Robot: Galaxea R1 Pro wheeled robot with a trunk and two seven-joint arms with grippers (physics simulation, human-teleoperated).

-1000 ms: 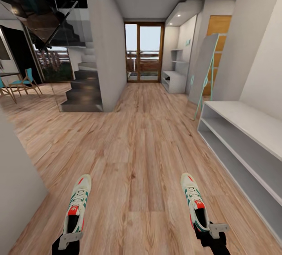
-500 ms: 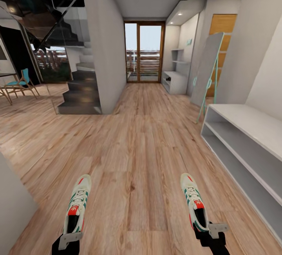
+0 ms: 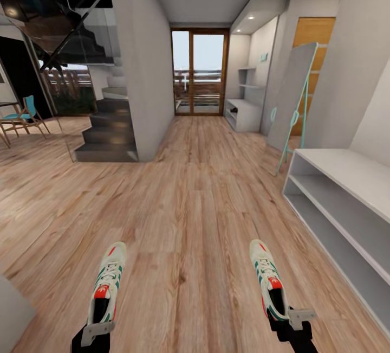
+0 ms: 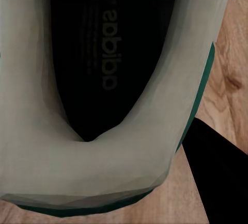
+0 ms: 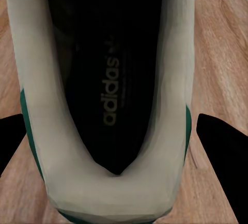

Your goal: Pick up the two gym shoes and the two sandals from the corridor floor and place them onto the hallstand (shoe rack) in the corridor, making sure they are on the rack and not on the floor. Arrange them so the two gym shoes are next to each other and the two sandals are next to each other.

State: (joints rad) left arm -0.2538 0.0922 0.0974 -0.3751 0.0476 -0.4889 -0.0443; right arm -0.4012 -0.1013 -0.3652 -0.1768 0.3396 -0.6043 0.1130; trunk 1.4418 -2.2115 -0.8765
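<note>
A wood-plank corridor [image 3: 189,206] runs to a glazed door [image 3: 198,71], with dark stairs [image 3: 105,130] and 1 leaning mirror [image 3: 292,98].

The corridor floor [image 3: 195,201] looks like light brown wood planks with clear grain and a soft satin sheen. The 2 gym shoes [image 3: 106,286] seem matt off-white cloth or leather, with a dull black insole [image 5: 111,79] bearing a faint printed logo. The near right low shelf unit [image 3: 346,201] is smooth, matt pale grey

Hallstand [image 3: 242,114] far ahead; low bench [image 3: 346,206] at right.
</note>
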